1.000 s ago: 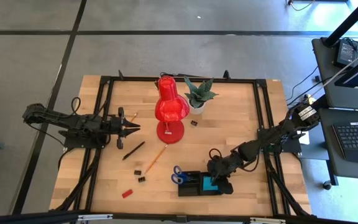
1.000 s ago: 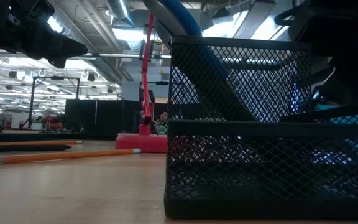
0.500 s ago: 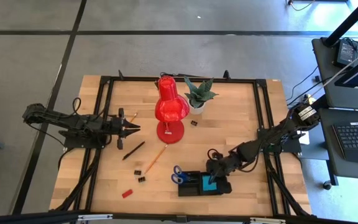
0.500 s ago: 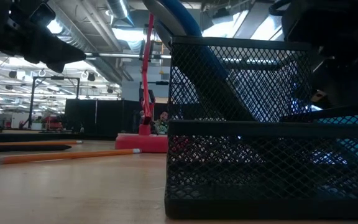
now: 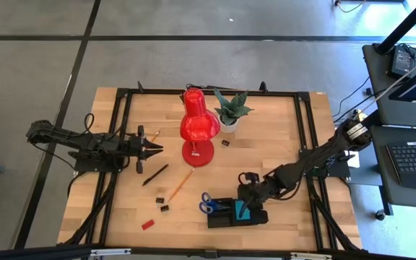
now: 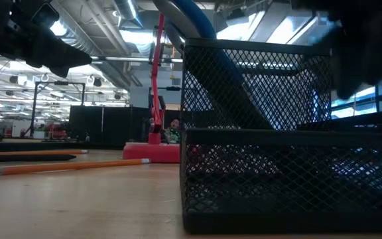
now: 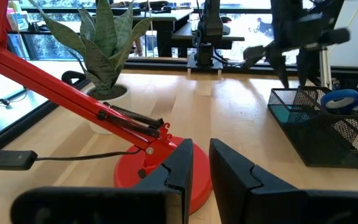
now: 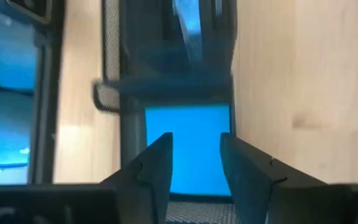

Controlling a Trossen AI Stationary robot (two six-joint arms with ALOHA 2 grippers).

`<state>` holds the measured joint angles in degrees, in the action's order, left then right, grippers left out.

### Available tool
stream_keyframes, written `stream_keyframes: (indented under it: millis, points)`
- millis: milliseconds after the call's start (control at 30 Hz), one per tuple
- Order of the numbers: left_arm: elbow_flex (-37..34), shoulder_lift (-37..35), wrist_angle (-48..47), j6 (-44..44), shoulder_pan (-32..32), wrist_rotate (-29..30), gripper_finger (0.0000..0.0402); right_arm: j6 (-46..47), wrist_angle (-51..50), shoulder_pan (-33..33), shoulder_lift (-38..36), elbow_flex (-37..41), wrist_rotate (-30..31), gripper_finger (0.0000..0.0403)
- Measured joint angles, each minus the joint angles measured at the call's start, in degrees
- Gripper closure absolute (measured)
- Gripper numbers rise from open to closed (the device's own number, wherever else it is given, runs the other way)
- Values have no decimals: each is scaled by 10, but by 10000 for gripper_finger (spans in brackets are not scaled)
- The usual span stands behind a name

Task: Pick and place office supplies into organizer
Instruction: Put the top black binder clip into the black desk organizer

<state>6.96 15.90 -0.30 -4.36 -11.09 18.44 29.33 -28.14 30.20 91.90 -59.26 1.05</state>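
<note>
Blue note pad point(image 8: 188, 146) sits in my organizer point(image 5: 222, 217), so my right pincer point(image 5: 245, 206) hangs open, empty, above it.

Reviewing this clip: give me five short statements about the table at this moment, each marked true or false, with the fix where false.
1. The blue-handled scissors stand in the organizer. True.
2. The orange pencil is already in the organizer. False: it lies on the table, in front of the red desk lamp.
3. The right gripper is over the organizer, above the blue note pad inside it. True.
4. The left gripper holds a black pen. False: it hangs empty near the table's left side; the black pen lies on the wood.
5. The small red block sits beside the potted plant. False: it lies near the table's front edge, far from the potted plant.
</note>
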Motion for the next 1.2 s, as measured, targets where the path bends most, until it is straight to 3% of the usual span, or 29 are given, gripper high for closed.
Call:
stream_keyframes:
  millis: [167,300,500,667,867,1067,1200]
  points:
    - [0,0,0,0,0,0,355,-20,-108,0,0,-82,70,266]
    - [0,0,0,5,0,0,355,-76,-183,0,0,-131,186,266]
    - [0,0,0,5,0,0,355,-195,-200,-20,0,-133,346,266]
    - [0,0,-9,2,0,0,355,-206,-172,-106,-1,-86,336,266]
    - [0,0,-46,-27,0,0,355,-287,28,-210,0,28,215,266]
    - [0,0,-60,-29,0,0,355,-373,238,-263,0,120,226,266]
    - [0,0,-60,-29,0,0,355,-387,304,-277,5,149,225,266]
